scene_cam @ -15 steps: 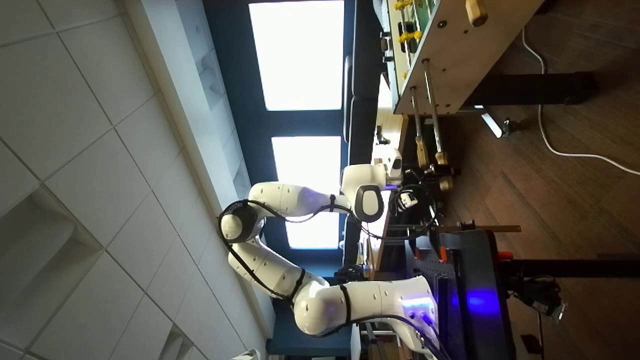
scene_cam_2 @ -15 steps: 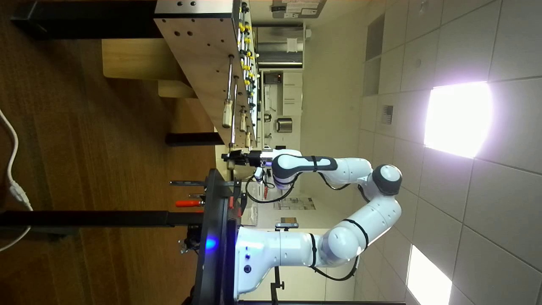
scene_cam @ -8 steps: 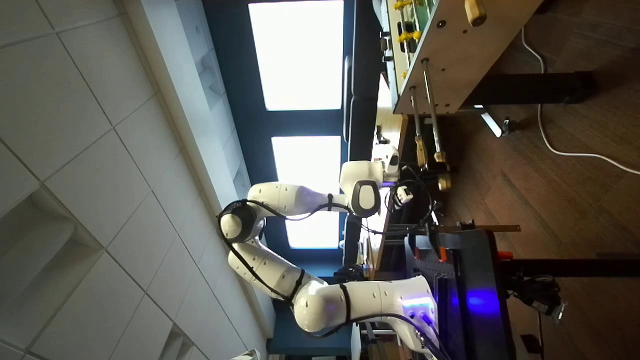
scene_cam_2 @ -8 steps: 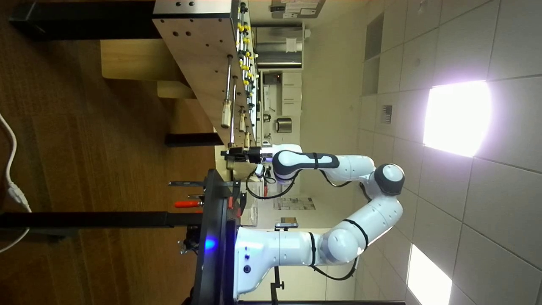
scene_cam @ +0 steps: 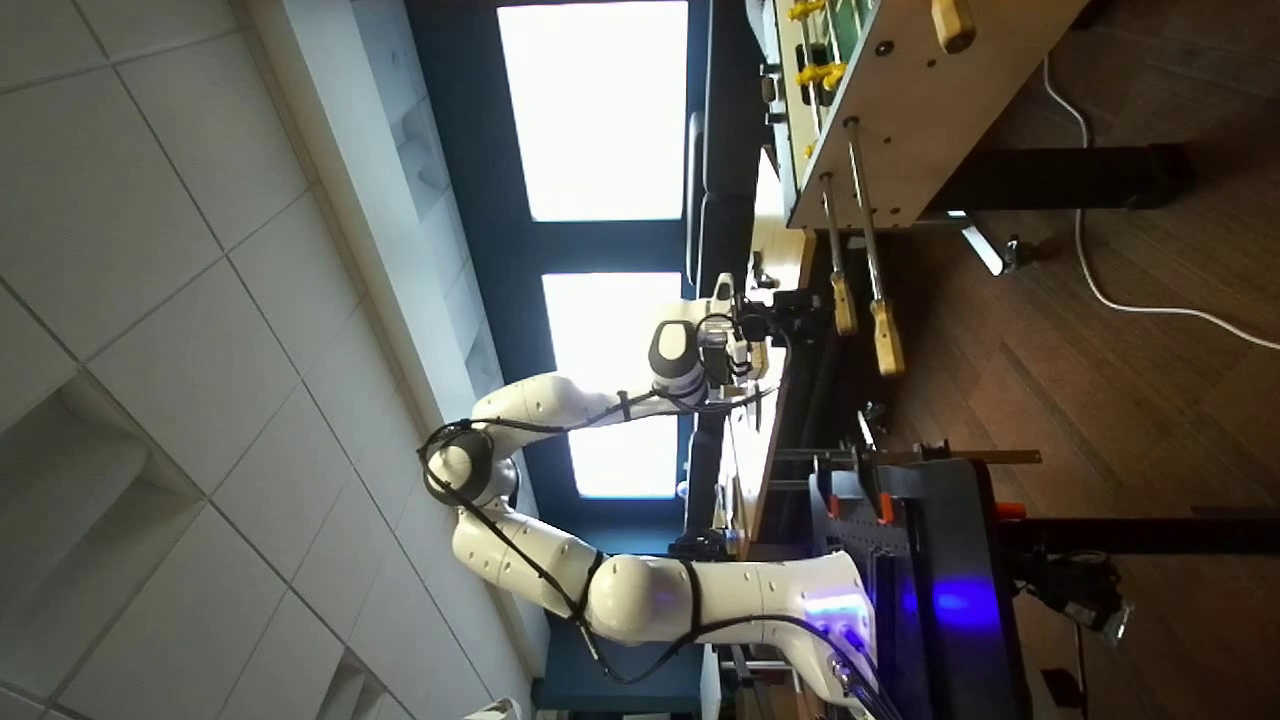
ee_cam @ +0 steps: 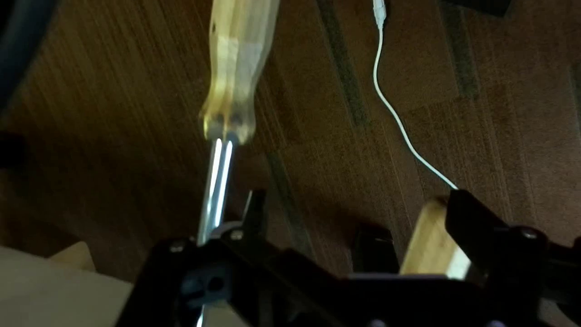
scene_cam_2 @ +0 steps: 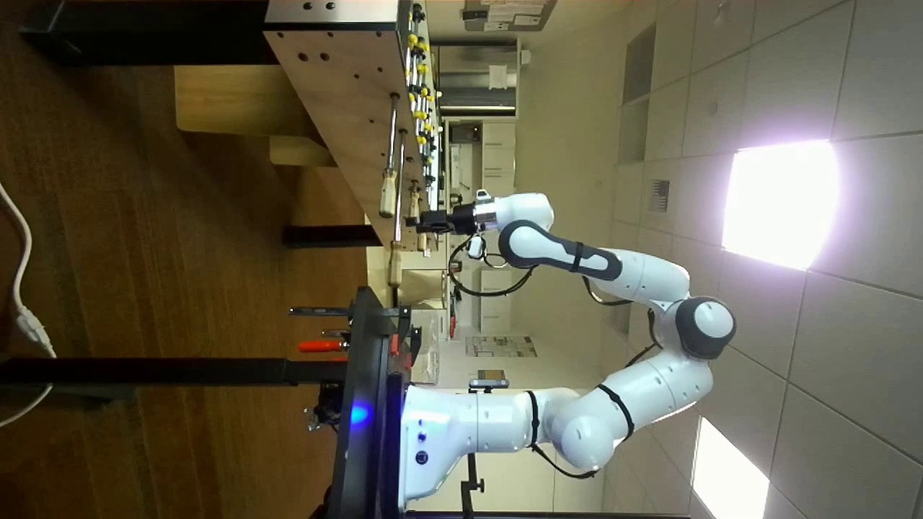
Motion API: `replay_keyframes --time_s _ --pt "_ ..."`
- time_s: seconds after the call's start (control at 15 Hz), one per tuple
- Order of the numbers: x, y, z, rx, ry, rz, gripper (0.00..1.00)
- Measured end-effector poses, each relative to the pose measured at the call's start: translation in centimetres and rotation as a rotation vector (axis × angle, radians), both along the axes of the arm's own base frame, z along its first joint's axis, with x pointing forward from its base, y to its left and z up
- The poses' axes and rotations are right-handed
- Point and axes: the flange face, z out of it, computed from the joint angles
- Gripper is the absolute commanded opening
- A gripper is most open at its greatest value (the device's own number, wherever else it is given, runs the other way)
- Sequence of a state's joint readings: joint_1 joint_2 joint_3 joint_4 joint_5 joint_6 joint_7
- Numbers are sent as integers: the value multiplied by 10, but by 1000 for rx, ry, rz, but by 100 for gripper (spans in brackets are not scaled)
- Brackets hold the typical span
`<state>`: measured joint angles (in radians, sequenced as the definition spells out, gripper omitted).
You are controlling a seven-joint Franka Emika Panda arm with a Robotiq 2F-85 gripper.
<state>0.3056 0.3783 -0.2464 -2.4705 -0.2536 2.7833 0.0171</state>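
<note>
Tool (ee_cam: 356, 200) open: fingers (ee_cam: 256, 211) spread wide, a broad gap between, no grip on anything. It hangs over the handle side of a foosball game (scene_cam_2: 346, 108), wooden handles nearest to it.

Wrist view: near handle (ee_cam: 238, 63), a little blurred, lies at left, clear of the fingers; its steel rod (ee_cam: 217, 181) runs back and passes behind the body of the tool. Second handle (ee_cam: 425, 240) shows in the gap at right, partly hidden by the finger there; whether they touch, cannot tell. In an exterior view the long-rod handle (scene_cam_2: 394, 265), reaching farthest toward the base of the arm (scene_cam_2: 652, 386), sits lower than the tool and apart from it.

Game: pale wooden side, metal rods sticking out, yellow figures (scene_cam: 820, 75) above the playing surface. White arm stands on a black bench (scene_cam: 955, 535), elbow high, forearm stretched across to the game. Blue light (scene_cam: 965, 602) on the bench near the arm's base. Clamps (scene_cam_2: 324, 347) with red grips at the bench end facing the game. White cable (ee_cam: 399, 122) curves over the brown floor (ee_cam: 150, 113).
</note>
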Motion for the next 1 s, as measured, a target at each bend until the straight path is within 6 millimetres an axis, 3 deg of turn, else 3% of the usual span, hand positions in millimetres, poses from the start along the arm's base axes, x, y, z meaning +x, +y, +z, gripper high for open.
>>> replay_keyframes --time_s 0.53,0.73,1.0 --pt "57 115 130 -31 -106 -72 100" --pt "69 144 187 19 -121 -129 100" --pt "75 163 266 68 -116 -194 100"
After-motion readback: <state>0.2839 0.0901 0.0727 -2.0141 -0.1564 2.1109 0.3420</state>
